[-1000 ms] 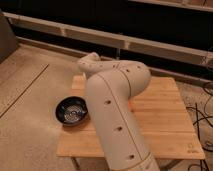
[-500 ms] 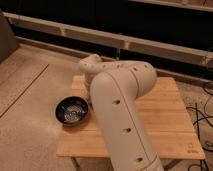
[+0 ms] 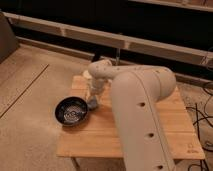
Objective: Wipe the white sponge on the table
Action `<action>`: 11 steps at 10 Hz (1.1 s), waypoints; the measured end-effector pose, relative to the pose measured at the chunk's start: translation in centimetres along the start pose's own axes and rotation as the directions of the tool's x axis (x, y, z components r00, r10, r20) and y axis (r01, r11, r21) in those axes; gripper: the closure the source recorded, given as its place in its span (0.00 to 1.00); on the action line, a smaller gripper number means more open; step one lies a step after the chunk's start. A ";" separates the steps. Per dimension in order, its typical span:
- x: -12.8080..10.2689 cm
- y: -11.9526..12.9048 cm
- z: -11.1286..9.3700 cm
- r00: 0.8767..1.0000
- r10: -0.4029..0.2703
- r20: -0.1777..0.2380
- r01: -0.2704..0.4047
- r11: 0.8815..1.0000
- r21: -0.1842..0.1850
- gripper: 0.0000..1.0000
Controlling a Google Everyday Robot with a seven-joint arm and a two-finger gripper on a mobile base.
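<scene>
The table (image 3: 165, 127) has a honey-coloured plank top and fills the middle of the camera view. My cream arm reaches across it from the lower right. My gripper (image 3: 93, 103) points down at the left part of the top, its dark tip at or just above the wood, right beside the black bowl. A small pale patch (image 3: 85, 74) shows at the table's far left corner, behind the wrist. It may be the white sponge, but I cannot tell. The thick forearm hides much of the table's middle.
A black bowl (image 3: 71, 111) sits on the table's left edge, slightly overhanging it. Black cables (image 3: 202, 117) trail on the floor to the right. A dark wall with pale rails (image 3: 125, 42) runs behind the table. Speckled floor lies to the left.
The gripper has shifted a little at about the same height above the tabletop next to the bowl. The forearm has swung a little to the right. The bowl has not moved.
</scene>
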 end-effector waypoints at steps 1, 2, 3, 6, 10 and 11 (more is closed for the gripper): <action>0.6 -0.4 -0.1 1.000 0.015 0.001 -0.015 1.000 -0.019 0.81; 1.4 -1.0 0.0 1.000 0.028 -0.003 -0.028 0.999 -0.029 0.81; 2.0 -1.3 0.1 0.999 0.033 -0.007 -0.033 0.999 -0.035 0.81; 3.4 -1.9 0.3 0.999 0.042 -0.018 -0.042 0.999 -0.031 0.81; 5.1 -2.3 0.4 0.998 0.062 -0.020 -0.063 0.997 -0.037 0.81; 5.6 -2.4 0.6 0.998 0.065 -0.022 -0.066 0.997 -0.038 0.81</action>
